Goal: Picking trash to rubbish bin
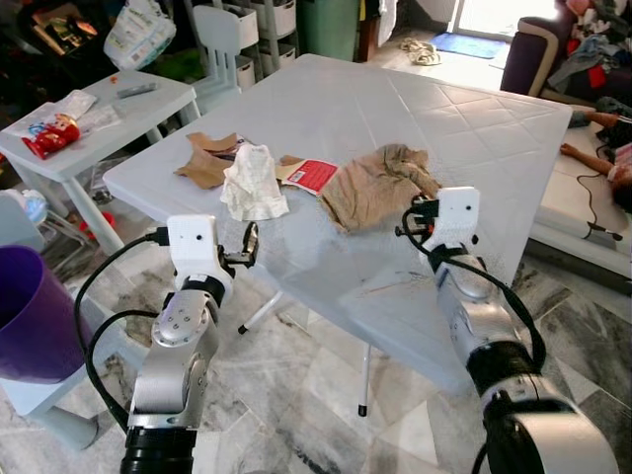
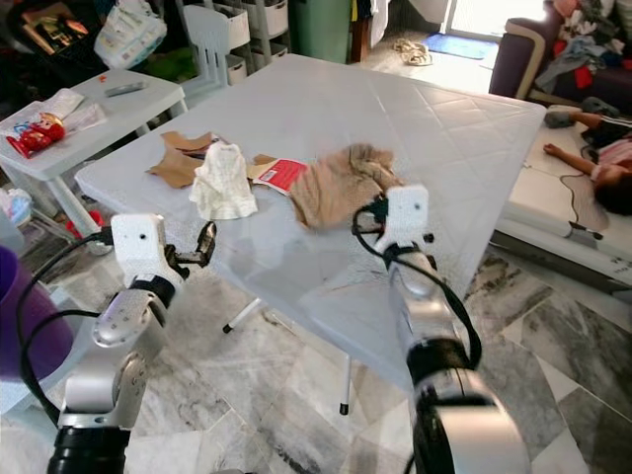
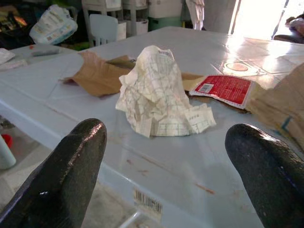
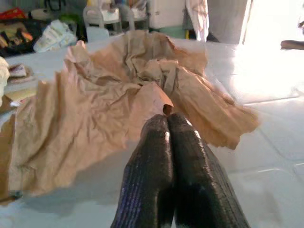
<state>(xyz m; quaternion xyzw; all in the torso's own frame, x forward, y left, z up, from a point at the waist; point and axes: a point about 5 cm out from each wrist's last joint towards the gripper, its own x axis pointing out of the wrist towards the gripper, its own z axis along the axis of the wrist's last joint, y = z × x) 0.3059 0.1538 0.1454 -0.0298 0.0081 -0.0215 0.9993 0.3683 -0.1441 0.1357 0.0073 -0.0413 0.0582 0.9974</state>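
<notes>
Trash lies on the white table: a crumpled white paper, flat brown paper scraps, a red packet and a big crumpled brown paper. My left gripper is open at the table's near edge, pointing at the white paper, a short way from it. My right gripper is shut, pinching a flap of the brown paper at its near right edge. A purple bin stands on a small light-blue stool at my far left.
A small white side table with a red snack packet stands to the left, with a child's chair behind it. A person lies on a mattress to the right. Thin table legs stand on the marble floor.
</notes>
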